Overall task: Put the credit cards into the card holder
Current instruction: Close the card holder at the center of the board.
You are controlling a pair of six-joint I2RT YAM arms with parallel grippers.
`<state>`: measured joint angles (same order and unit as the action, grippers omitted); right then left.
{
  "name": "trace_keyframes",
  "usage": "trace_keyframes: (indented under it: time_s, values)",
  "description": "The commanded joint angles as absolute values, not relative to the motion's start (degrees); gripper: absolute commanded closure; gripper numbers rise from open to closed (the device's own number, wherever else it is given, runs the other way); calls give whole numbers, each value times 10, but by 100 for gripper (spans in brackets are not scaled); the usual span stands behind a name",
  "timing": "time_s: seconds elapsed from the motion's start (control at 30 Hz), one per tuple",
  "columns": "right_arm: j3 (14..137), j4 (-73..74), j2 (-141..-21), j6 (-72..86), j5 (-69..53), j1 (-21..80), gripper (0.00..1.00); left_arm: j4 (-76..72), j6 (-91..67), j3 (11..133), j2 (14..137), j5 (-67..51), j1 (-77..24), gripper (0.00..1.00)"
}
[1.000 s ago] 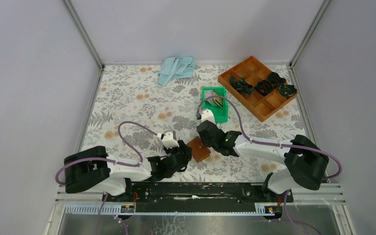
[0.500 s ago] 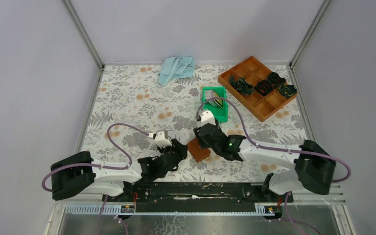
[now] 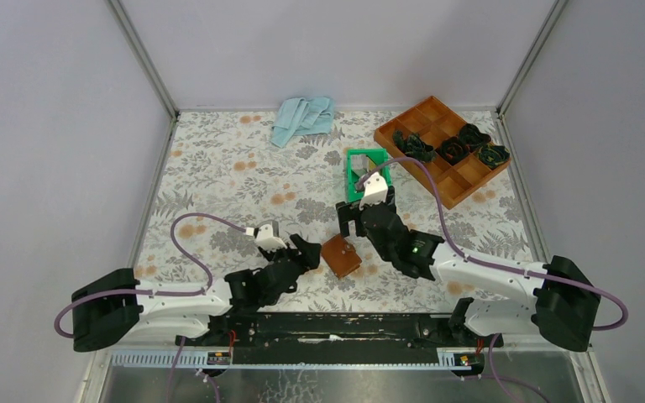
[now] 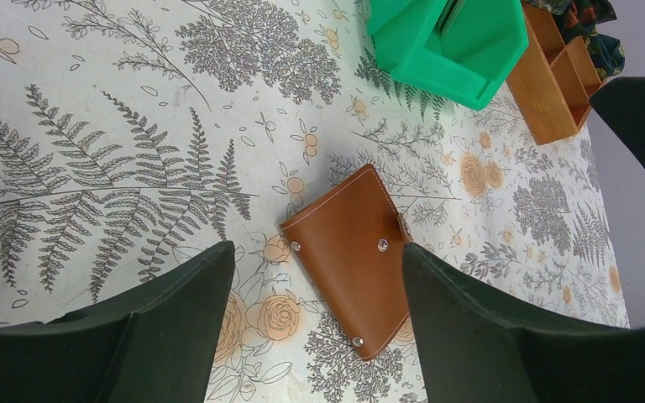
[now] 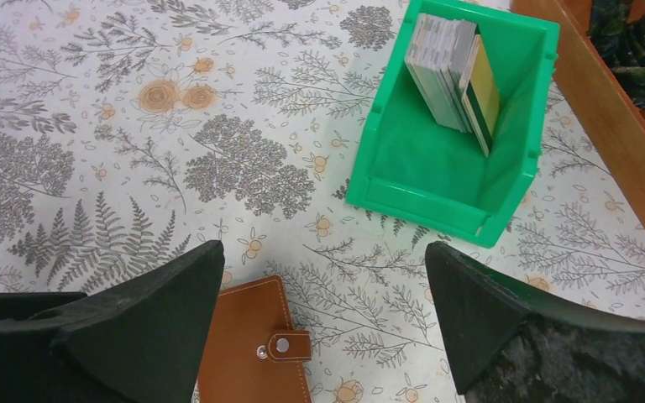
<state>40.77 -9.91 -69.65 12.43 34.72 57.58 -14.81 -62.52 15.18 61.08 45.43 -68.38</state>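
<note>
The brown leather card holder (image 3: 340, 255) lies shut on the flowered table, its snap tab unfastened; it shows in the left wrist view (image 4: 354, 259) and the right wrist view (image 5: 254, 351). The credit cards (image 5: 453, 69) stand on edge as a stack inside the green bin (image 3: 368, 175). My left gripper (image 3: 302, 249) is open and empty, just left of the card holder. My right gripper (image 3: 359, 220) is open and empty, above the table between the card holder and the green bin.
An orange-brown wooden compartment tray (image 3: 443, 147) with dark tangled items sits at the back right. A light blue cloth (image 3: 302, 117) lies at the back centre. Grey walls and metal posts bound the table.
My left arm has pulled back to the left, away from the card holder. My right gripper has left the card holder and moved back toward the green bin. The card holder lies free.
</note>
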Motion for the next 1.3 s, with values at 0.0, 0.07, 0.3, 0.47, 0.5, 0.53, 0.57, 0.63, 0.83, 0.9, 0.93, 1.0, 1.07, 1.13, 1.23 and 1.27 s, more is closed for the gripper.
trace_keyframes:
  time_s: [0.0, 0.07, 0.3, 0.47, 0.5, 0.53, 0.57, 0.63, 0.83, 0.9, 0.93, 1.0, 1.07, 1.13, 1.23, 1.27]
  values:
    - [415, -124, -709, 109, 318, 570, 10, -134, -605, 144, 600, 480, -679, 21]
    - [442, -65, -731, 97, 326, 577, 23, -134, -605, 143, 602, 478, -677, 22]
    - [503, 69, -805, 114, 397, 630, 52, -154, -608, 154, 639, 450, -668, 30]
    - [509, 104, -819, 143, 373, 637, 53, -163, -606, 170, 670, 434, -665, 35]
    - [517, 123, -827, 149, 370, 639, 53, -163, -606, 172, 672, 431, -664, 35]
    - [521, 132, -832, 151, 364, 641, 53, -165, -606, 173, 675, 429, -662, 35]
    - [525, 138, -837, 154, 357, 643, 53, -168, -607, 173, 677, 426, -661, 35]
    - [532, 152, -847, 162, 346, 647, 52, -164, -612, 174, 676, 422, -658, 35]
    - [540, 156, -866, 175, 333, 664, 54, -142, -642, 164, 653, 430, -653, 35]
    - [545, 156, -874, 175, 331, 667, 54, -135, -651, 157, 637, 436, -652, 35]
    - [547, 156, -879, 175, 327, 669, 56, -130, -655, 153, 629, 439, -652, 35]
    - [551, 157, -887, 177, 328, 673, 56, -113, -667, 149, 614, 449, -652, 35]
    - [556, 158, -896, 178, 330, 677, 56, -108, -670, 144, 601, 453, -652, 35]
    - [561, 160, -906, 178, 334, 680, 56, -103, -674, 141, 594, 456, -652, 35]
    - [569, 166, -921, 180, 340, 683, 58, -100, -676, 137, 589, 457, -651, 35]
    - [572, 168, -926, 180, 344, 684, 58, -98, -677, 137, 588, 458, -652, 35]
